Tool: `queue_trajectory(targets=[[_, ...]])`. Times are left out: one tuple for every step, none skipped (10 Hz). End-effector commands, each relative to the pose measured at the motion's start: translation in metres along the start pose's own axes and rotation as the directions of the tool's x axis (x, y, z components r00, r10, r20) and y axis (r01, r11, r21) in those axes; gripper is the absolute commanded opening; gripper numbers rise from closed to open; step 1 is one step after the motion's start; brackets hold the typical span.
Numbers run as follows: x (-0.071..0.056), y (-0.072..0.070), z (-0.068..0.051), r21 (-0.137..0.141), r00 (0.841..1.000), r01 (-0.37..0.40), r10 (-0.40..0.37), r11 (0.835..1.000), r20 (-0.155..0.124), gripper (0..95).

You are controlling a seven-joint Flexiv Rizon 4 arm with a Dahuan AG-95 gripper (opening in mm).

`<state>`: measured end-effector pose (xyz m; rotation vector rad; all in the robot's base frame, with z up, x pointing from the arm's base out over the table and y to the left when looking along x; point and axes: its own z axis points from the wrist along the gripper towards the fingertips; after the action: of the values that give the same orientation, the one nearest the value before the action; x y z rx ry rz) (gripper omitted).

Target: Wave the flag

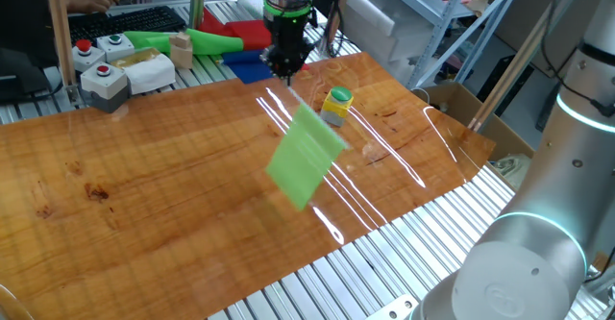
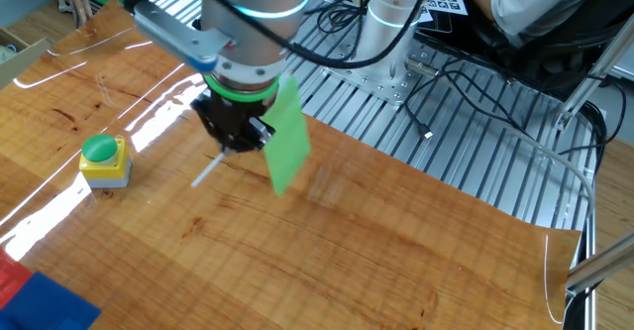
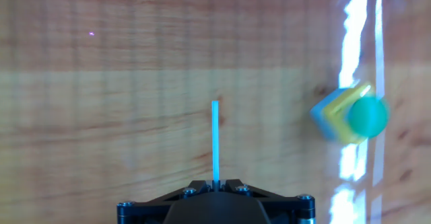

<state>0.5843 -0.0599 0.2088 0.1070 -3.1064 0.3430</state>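
Here, going left to right across one fixed view, we list what we see.

Item: a grey control box (image 1: 104, 78) with red and green buttons, at the far left edge of the wooden table (image 1: 144, 176), a pale block just beside it.

Item: green cone-shaped pieces (image 1: 207, 41) and a blue flat piece (image 1: 245, 61), behind the table's far edge.

Item: the gripper (image 1: 285, 68), pointing down near the far edge. We see its jaws drawn narrow on the thin white stick (image 2: 208, 171); in the hand view the stick's end rises straight from between the closed tips.

Item: the flag (image 1: 306, 155), a bright green sheet held clear of the table, tilted and blurred in both fixed views. We take the blur for motion, so we judge the waving step to be in hand: the flag is already lifted, and what remains is the swinging itself.

Item: a yellow box with a green button (image 1: 336, 106), resting on the table just beside the flag's path.

Item: the lower part of the arm (image 1: 548, 214) that holds the flag, at the near right.

Note on the next move: we judge it calls for a steady hold on the stick and a swing kept above the tabletop and clear of the yellow box.
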Motion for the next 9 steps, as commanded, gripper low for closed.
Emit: queue_trajectory(targets=[[-0.002,-0.042,0.005,0.072,0.987,0.155,-0.158,0.985,0.035,0.0],[-0.002,-0.045,0.006,0.063,0.987,0.157,-0.159,0.986,0.036,0.0],[-0.001,-0.042,0.007,-0.009,0.994,0.102,-0.102,0.995,0.039,0.0],[0.002,-0.036,0.008,-0.094,0.999,0.038,-0.035,0.995,0.034,0.0],[0.006,-0.026,0.009,-0.127,0.999,-0.014,0.017,0.992,0.028,0.0],[0.010,-0.017,0.009,-0.166,0.998,-0.057,0.062,0.984,0.021,0.0],[0.017,-0.003,0.007,-0.222,0.993,-0.113,0.118,0.968,0.008,0.0],[0.022,0.009,0.003,-0.228,0.989,-0.143,0.147,0.963,0.000,0.0],[0.025,0.024,-0.002,-0.263,0.981,-0.193,0.195,0.945,-0.018,0.0]])
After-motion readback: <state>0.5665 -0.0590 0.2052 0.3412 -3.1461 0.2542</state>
